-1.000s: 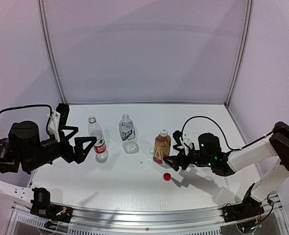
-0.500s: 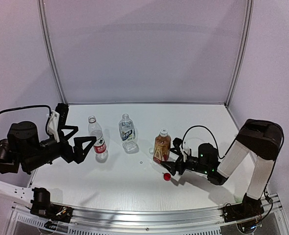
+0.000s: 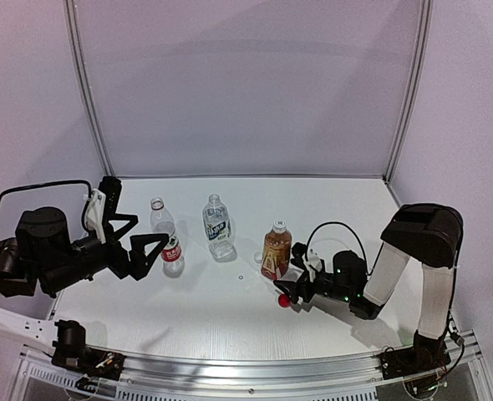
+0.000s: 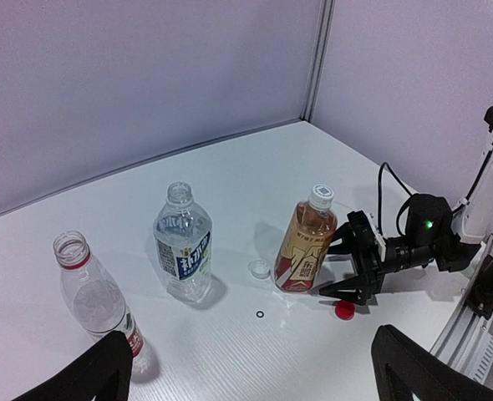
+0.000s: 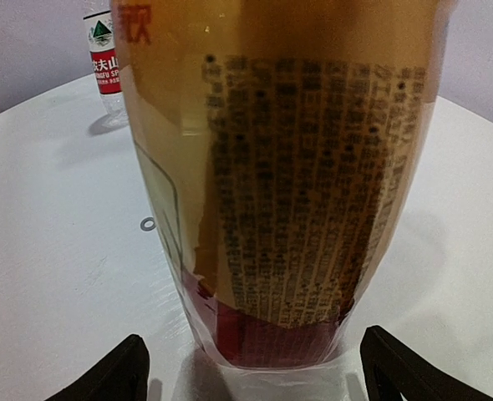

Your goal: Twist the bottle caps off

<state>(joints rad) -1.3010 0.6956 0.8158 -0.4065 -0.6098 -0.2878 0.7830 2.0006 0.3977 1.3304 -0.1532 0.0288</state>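
Three bottles stand in a row. The red-label bottle point(image 3: 168, 242) and the green-blue-label bottle point(image 3: 218, 225) have open necks. The amber bottle point(image 3: 275, 251) wears a white cap point(image 3: 278, 225). A red cap point(image 3: 285, 300) lies on the table in front of it, and a small pale cap point(image 3: 257, 257) lies to its left. My right gripper point(image 3: 292, 282) is open, low at the amber bottle's base point(image 5: 280, 167), with its fingertips point(image 5: 131, 368) on either side of the base and apart from it. My left gripper point(image 3: 146, 236) is open and empty beside the red-label bottle point(image 4: 92, 292).
A tiny dark ring point(image 3: 241, 277) lies on the white table point(image 3: 205, 317) between the bottles and the near edge. Pale walls with metal posts point(image 3: 86, 92) enclose the back and sides. The right arm's elbow point(image 3: 422, 230) stands raised at the right.
My right arm has folded and dropped its gripper to table level, closer to the amber bottle's base. My left gripper has edged slightly towards the red-label bottle. The bottles and caps have not moved.
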